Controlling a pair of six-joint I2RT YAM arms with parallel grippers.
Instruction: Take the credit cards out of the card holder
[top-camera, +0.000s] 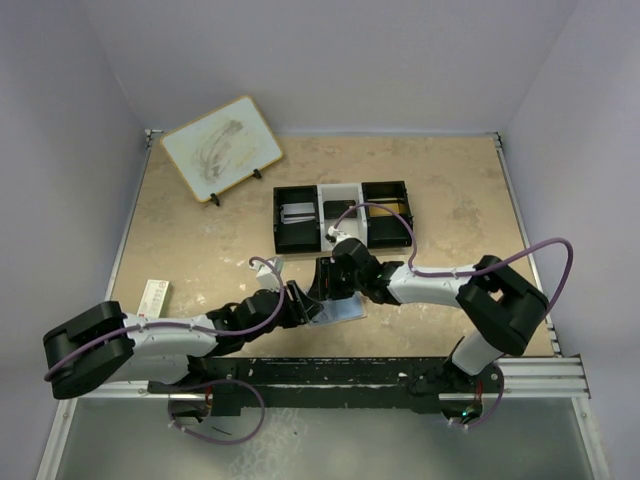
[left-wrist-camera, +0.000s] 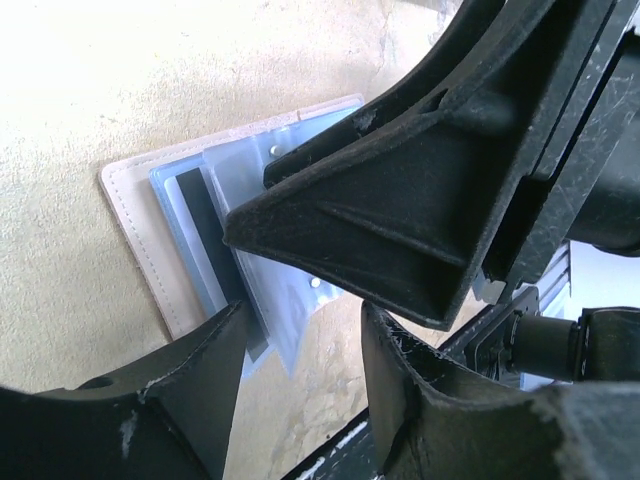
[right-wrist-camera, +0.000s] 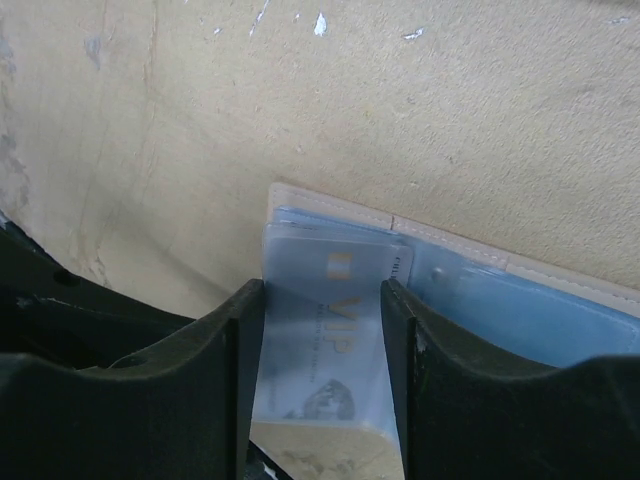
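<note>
Top external view gives the broad layout: the tan table (top-camera: 200, 240) carries everything, and the left arm (top-camera: 170, 335) and right arm (top-camera: 440, 285) both reach inward from their near-edge bases so that their tips meet at one spot near the middle. That spot is on the near side of the black-and-white tray (top-camera: 296, 238). The wood-framed whiteboard (top-camera: 222, 148) leans at the far left, well apart, and a small red-and-white box (top-camera: 153, 297) lies at the left beside the left arm; neither seems to matter to the job. Between the arm tips lies the card holder (top-camera: 345, 312), opened flat on the table with its tan border outward and its pale-blue sleeves up, presumably so that the pockets can be reached from above. The right claw (right-wrist-camera: 322, 290) comes in from the right with its fingers apart, one on each side of a clear leaf holding the silvery card (right-wrist-camera: 330, 330). Whether they nip its edges or only straddle it I cannot tell, though the pose would suit pinning the holder down. The left claw (left-wrist-camera: 305, 320) is spread, a corner of the sleeves lying in its gap unpinched. One of its fingers is just beside the dark card (left-wrist-camera: 205, 225) peeking from its pocket, which is likely the one to be drawn out. Both cards look lodged in the holder, so the task seems barely begun.
</note>
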